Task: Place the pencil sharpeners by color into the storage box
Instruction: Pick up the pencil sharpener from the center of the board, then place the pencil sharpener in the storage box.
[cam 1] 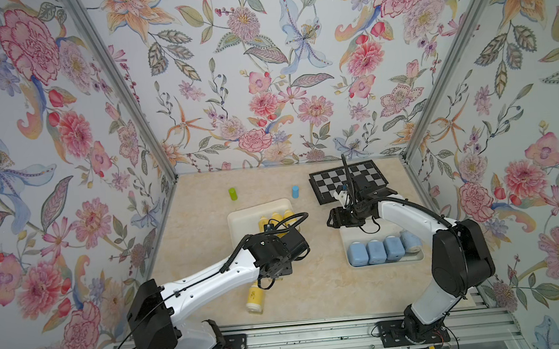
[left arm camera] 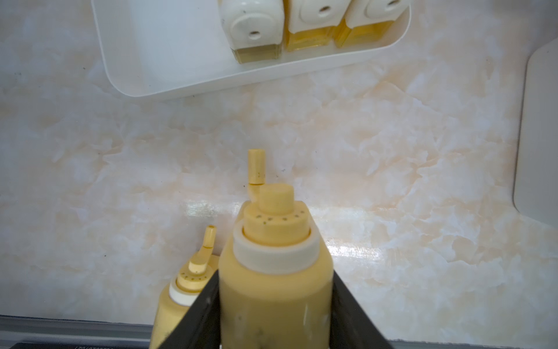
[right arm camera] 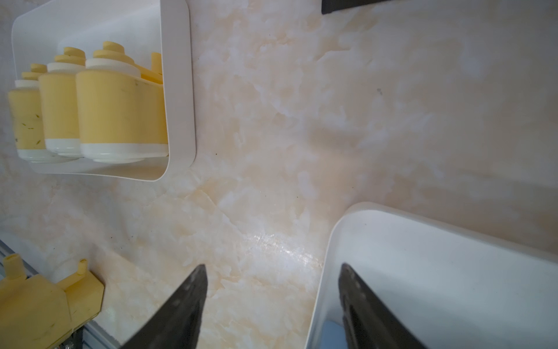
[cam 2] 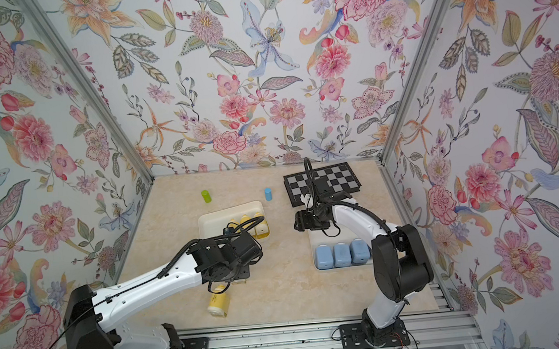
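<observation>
Left end effector [left arm camera: 275,273] is clamped on a yellow sharpener [left arm camera: 271,305], its ribbed tip pointing toward the storage box [left arm camera: 126,60] that holds three yellow sharpeners [left arm camera: 314,24]. The held piece sits short of that box on its robot-base side, not touching it. Just beside it, farther from the box, a loose yellow sharpener [cam 1: 255,298] lies on its side on the desk [cam 1: 201,244]. Right end effector [right arm camera: 271,269] stands wide with nothing between its fingers, off the box's right side, at the rim of a second box [cam 1: 382,262]. That second box, well apart to the right of the first, carries four blue sharpeners [cam 1: 375,251]. Beyond the first box's far edge stand a green cylinder [cam 1: 232,193] and a blue cylinder [cam 1: 295,191].
</observation>
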Motion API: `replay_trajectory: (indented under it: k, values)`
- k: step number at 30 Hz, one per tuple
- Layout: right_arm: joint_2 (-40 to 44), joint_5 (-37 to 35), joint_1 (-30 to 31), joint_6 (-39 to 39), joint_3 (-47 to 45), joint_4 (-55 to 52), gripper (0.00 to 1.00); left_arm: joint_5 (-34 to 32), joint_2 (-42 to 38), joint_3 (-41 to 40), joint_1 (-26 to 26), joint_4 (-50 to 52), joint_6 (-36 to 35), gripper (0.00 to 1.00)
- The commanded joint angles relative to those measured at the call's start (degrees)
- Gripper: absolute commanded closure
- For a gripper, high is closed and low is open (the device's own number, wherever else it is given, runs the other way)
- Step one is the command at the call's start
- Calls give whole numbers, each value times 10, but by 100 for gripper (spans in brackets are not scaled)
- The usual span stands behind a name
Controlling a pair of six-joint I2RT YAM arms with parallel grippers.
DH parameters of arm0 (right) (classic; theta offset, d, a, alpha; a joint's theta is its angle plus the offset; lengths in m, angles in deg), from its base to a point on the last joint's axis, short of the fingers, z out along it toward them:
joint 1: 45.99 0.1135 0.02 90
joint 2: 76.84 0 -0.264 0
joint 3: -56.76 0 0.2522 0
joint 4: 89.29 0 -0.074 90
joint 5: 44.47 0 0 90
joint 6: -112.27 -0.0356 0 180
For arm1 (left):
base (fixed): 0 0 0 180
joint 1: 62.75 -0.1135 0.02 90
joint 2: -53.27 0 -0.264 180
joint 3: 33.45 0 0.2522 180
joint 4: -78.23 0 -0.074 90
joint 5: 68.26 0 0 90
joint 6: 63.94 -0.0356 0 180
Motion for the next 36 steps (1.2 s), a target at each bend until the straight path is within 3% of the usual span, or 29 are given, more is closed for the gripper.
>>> replay_trajectory:
  k: [1,11,17,24,36]
  values:
    - [-8,8,-3,4,17,-3,30,-48,-35,29,-46,36,-53,65]
    - [-1,2,-5,7,17,-8,30,-25,-20,80,-223,-25,-202,64]
    - [-4,3,-7,8,25,-12,30,-3,37,134,-284,-61,-259,65]
    - [0,2,-8,11,16,-12,29,30,93,172,-327,-93,-286,64]
    - [2,3,-11,11,11,-12,29,64,189,170,-343,-142,-280,64]
